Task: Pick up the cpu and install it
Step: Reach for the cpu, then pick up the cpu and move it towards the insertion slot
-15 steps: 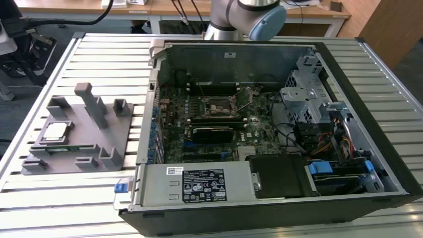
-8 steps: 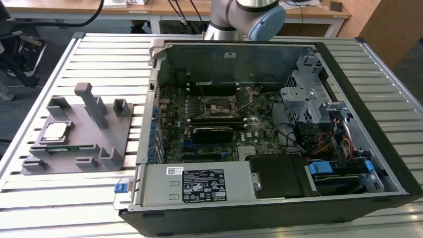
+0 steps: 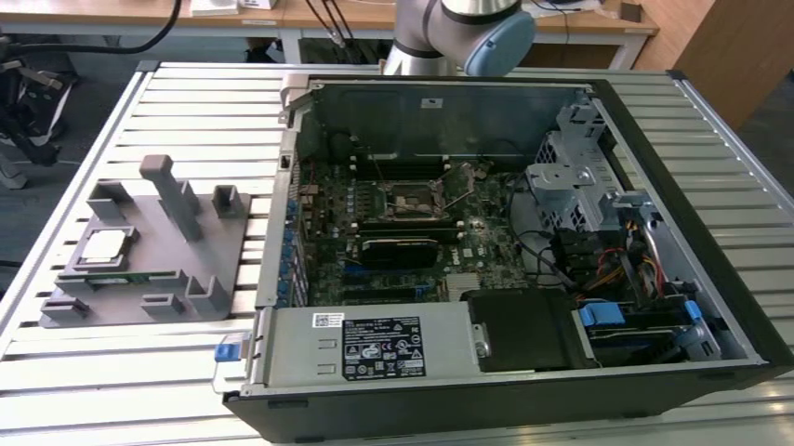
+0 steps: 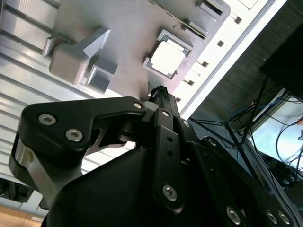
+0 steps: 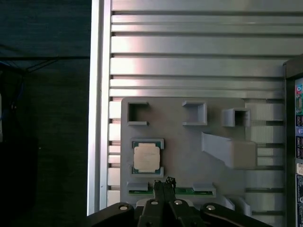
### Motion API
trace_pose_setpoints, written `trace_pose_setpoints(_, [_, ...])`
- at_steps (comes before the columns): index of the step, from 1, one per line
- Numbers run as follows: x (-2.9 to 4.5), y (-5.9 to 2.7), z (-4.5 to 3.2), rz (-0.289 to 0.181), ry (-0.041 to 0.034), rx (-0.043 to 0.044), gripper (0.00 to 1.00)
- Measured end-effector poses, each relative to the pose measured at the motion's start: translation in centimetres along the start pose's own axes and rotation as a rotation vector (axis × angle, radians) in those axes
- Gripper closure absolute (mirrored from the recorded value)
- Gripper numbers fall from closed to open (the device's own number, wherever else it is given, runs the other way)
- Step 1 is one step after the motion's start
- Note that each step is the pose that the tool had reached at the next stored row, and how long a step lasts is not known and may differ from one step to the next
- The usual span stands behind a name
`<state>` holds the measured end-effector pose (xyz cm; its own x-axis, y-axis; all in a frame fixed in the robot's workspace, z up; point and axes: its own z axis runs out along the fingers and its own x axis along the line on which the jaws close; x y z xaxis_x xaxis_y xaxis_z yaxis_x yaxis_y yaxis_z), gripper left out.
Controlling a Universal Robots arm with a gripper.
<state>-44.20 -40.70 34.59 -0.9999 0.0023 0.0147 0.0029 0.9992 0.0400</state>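
Note:
The cpu (image 3: 102,245) is a small silver-topped square lying flat in a recess of the grey fixture tray (image 3: 155,269), on the exterior view's left. Both wrist views look down on it: the cpu (image 5: 147,157) and the cpu (image 4: 166,59) lie bare in the frame of the tray (image 5: 189,146). My gripper (image 5: 164,183) hangs well above the tray with its thin fingertips (image 4: 158,91) pressed together and nothing between them. It is offset a little to one side of the chip. The open motherboard socket (image 3: 416,200) sits inside the computer case (image 3: 694,307).
A green memory stick (image 3: 125,276) lies in a slot beside the cpu, also seen as the green memory stick (image 5: 185,191). Grey posts (image 3: 167,190) rise from the tray. A silver-grey heatsink (image 3: 397,251) lies below the socket. The slatted metal table (image 3: 186,102) drops off past the tray.

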Motion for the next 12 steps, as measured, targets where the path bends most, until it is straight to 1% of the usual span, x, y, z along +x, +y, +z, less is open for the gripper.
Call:
trace_pose_setpoints(6, [0.35, -0.01, 0.16, -0.001, 0.0011, 0.0002, 0.89])
trace_pose_setpoints(12, [0.38, -0.01, 0.32, -0.001, 0.0015, 0.0002, 0.89])
